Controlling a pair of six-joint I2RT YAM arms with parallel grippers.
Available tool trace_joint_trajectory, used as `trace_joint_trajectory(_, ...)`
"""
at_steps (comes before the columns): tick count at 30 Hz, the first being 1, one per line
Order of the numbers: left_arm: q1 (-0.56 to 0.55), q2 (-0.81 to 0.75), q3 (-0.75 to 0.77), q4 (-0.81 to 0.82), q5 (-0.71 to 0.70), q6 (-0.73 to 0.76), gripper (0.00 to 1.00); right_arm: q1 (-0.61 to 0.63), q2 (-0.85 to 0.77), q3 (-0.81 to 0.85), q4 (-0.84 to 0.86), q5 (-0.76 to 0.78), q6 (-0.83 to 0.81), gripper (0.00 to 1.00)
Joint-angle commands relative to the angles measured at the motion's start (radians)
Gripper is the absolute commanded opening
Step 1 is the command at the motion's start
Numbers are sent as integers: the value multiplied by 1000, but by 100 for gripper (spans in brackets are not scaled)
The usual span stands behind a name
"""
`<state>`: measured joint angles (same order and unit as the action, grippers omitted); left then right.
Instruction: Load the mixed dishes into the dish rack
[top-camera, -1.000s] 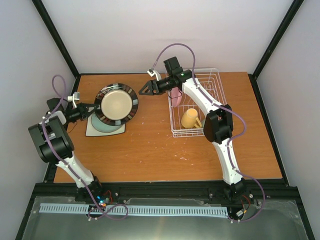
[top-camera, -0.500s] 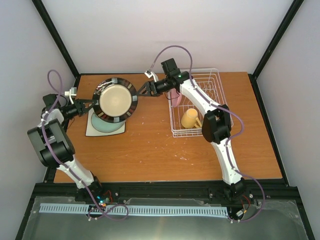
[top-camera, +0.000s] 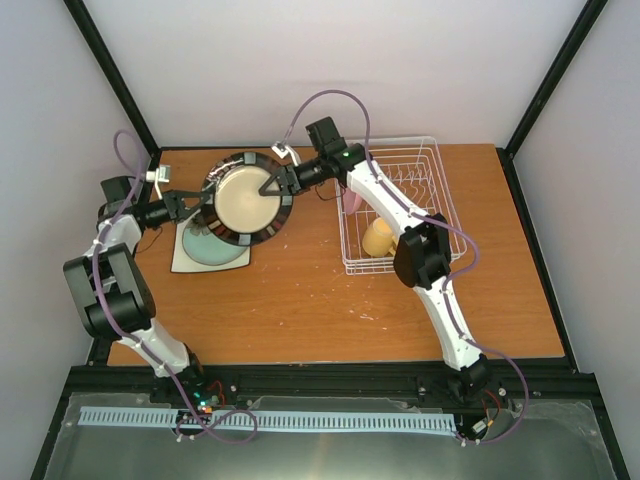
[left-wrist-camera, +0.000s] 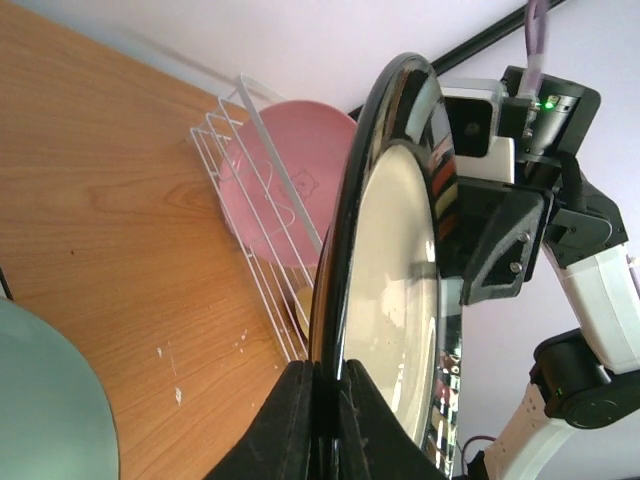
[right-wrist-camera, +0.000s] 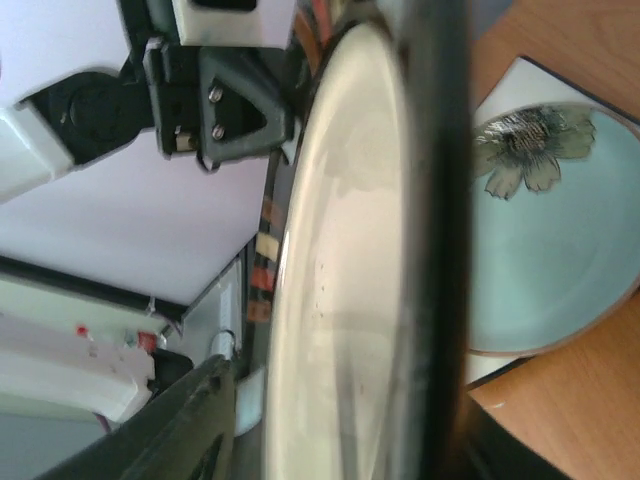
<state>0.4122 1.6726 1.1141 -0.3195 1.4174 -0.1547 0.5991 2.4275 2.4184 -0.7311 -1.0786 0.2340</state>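
Note:
My left gripper (top-camera: 203, 199) is shut on the left rim of the dark-rimmed beige plate (top-camera: 248, 198) and holds it roughly level above the table. In the left wrist view my fingers (left-wrist-camera: 300, 420) pinch the rim of that plate (left-wrist-camera: 395, 300). My right gripper (top-camera: 272, 186) is open, its jaws either side of the plate's right rim (right-wrist-camera: 350, 280). The green plate (top-camera: 205, 248) lies on the white square plate (top-camera: 182, 262). The pink plate (top-camera: 352, 200) and yellow mug (top-camera: 378, 238) are in the dish rack (top-camera: 425, 165). The mint-green bowl is out of view.
The rack stands at the back right of the wooden table (top-camera: 320, 310). A black frame (top-camera: 330, 380) runs along the near edge and up the back corners. The green plate with its flower print (right-wrist-camera: 545, 250) lies just below the held plate.
My left gripper has carried the beige plate to the right and kept it roughly level. My right gripper has moved left from the rack, and its jaws now straddle the plate's right rim.

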Motion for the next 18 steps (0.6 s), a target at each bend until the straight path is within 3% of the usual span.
trace_joint_trajectory(1, -17, -88, -22, 277, 232, -231, 1, 23, 25, 41, -2, -62, 14, 36)
trace_joint_trajectory(3, -17, -94, -34, 323, 223, -259, 1, 23, 25, 43, 12, -78, 25, 10)
trace_joint_trajectory(4, -17, -92, -33, 324, 221, -258, 1, 24, 25, 43, 14, -79, 26, 4)
trace_joint_trajectory(9, -17, -75, -7, 237, 187, -193, 2, 24, 7, 47, 2, -40, 17, 3)
trace_joint_trajectory(13, -17, -34, 70, 10, 104, -32, 22, 21, -23, 41, -27, 47, -5, 3)
trace_joint_trajectory(15, -17, -12, 114, -54, 23, 12, 49, 19, -38, 38, -30, 87, -9, 3)
trace_joint_trajectory(16, -16, -4, 130, -74, 5, 24, 83, 17, -46, 36, -31, 101, -10, 3)
trace_joint_trajectory(17, -14, 2, 140, -75, -6, 25, 97, 15, -54, 32, -35, 114, -13, 3)
trace_joint_trajectory(18, -12, 7, 148, -69, -25, 17, 99, 12, -60, 27, -38, 125, -17, 3)
